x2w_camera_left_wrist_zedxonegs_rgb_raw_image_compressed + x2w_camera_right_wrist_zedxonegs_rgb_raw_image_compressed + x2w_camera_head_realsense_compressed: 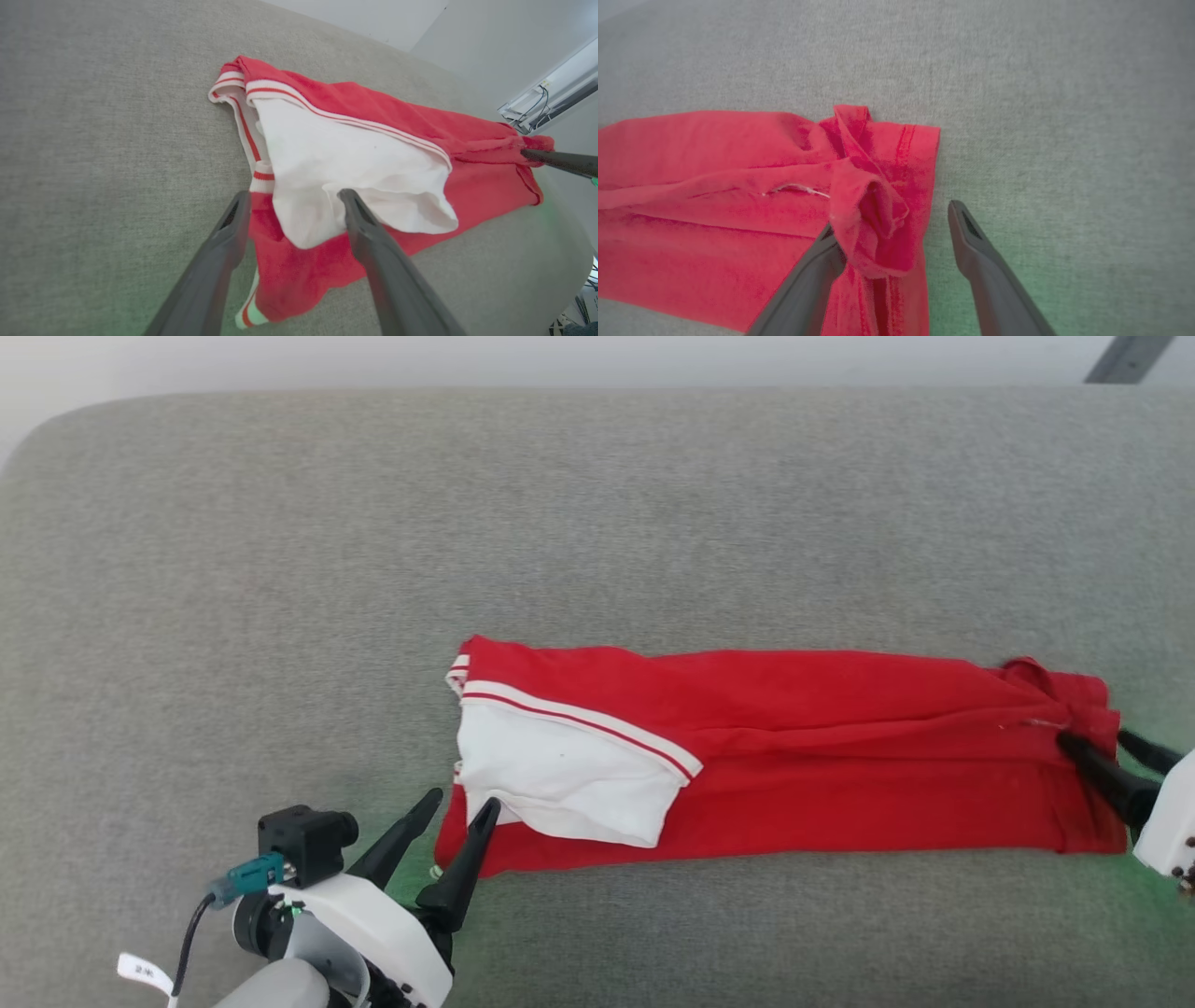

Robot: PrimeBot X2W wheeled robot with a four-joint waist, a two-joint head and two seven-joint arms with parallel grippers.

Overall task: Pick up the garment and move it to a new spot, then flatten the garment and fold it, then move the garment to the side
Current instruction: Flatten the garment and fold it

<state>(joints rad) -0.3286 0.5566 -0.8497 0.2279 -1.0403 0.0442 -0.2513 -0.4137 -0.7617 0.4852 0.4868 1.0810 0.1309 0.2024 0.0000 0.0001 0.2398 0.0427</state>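
Head view shows me the garment (794, 756) lying on the grey surface (597, 523). It is folded into a long red strip, with a white sleeve (560, 775) on top at its left end.

I think I am in the folding step. The strip is long, so I guess one more fold is needed, end to end, before I move the garment to the side. For that I would need to pinch one end well and catch all the layers, because the cloth is soft and can slip out.

My left pincer (462, 800) sits low at the left end of the garment. Its fingers are spread wide and hold nothing. One tip rests at the edge of the white sleeve and the other is just off the garment. That arm reaches up and in from below the garment's left end.

My right pincer (1094, 739) comes in at the right end of the garment, fingers pointing along it. Those fingers are spread too. One tip is tucked against a little bunch of red cloth, and the other is over bare surface just past the hem.
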